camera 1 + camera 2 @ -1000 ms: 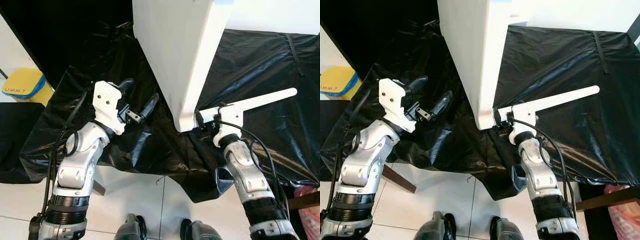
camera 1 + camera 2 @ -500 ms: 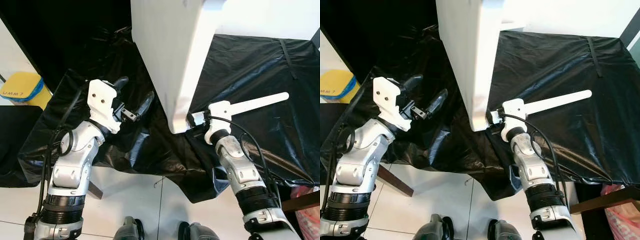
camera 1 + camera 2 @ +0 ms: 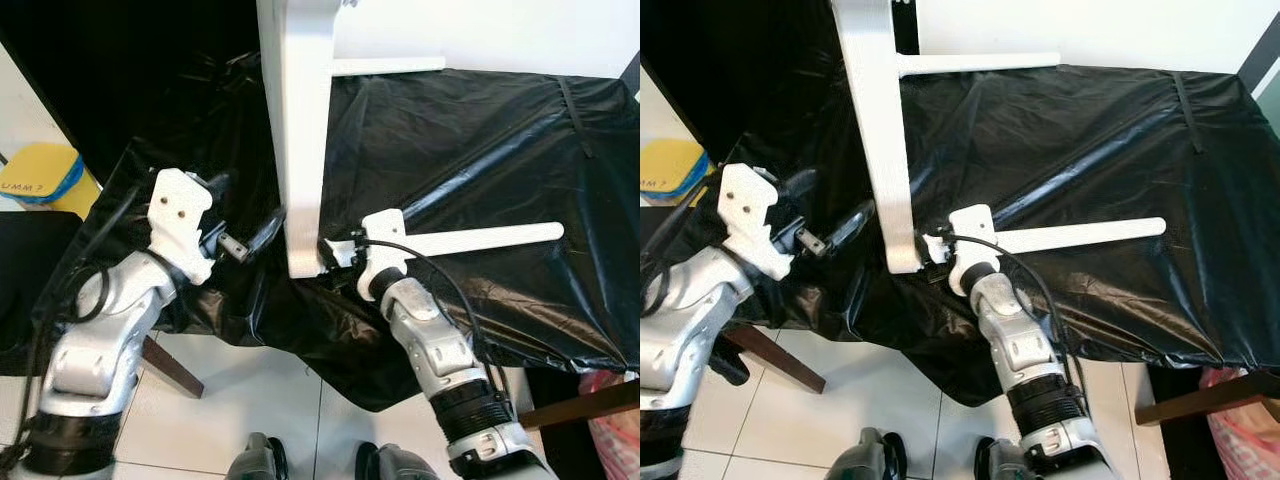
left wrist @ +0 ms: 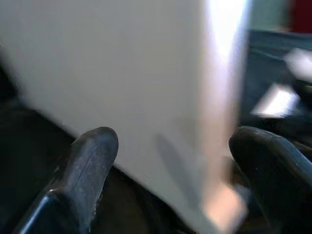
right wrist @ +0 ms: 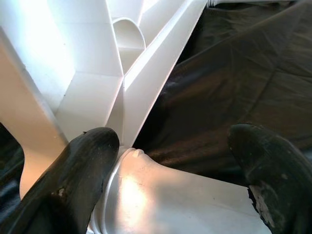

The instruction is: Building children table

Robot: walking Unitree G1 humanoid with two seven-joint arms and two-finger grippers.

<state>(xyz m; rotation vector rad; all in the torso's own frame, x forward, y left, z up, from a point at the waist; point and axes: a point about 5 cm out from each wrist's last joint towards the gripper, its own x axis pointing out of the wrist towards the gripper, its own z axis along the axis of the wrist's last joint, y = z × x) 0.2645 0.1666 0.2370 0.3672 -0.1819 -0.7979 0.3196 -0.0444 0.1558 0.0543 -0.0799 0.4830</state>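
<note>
Here, a white tabletop (image 3: 300, 130) stands on edge on a counter (image 3: 480, 160) draped in black plastic sheet (image 3: 1090, 130), its lower corner near the front edge. The right gripper (image 3: 335, 252) sits at that corner, fingers spread around a white table leg (image 3: 480, 238) lying flat on the sheet. The left gripper (image 3: 240, 235), unclenched, hovers just beside the tabletop's broad face. A yellow bin (image 3: 40, 172) stands on the floor.

A crinkled black plastic sheet (image 3: 480, 150) is spread over a surface. A yellow and blue object (image 3: 45, 172) is seen beside it on pale floor tiles (image 3: 250, 400).
</note>
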